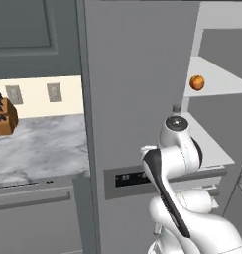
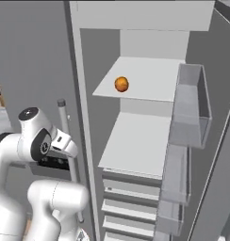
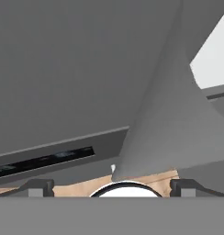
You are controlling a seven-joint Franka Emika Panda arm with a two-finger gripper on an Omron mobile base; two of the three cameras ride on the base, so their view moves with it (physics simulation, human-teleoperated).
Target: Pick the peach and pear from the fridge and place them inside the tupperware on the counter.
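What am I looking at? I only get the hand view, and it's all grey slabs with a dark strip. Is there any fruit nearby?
Observer: Yes. That grey is the fridge. Its right side stands open, and a peach sits on the upper shelf.
Operator: What else is inside?
Observer: Clear door bins hang on the opened door, to the right of the shelves.
Operator: And outside the fridge?
Observer: A wooden knife block stands on the marbled counter, to the fridge's left.
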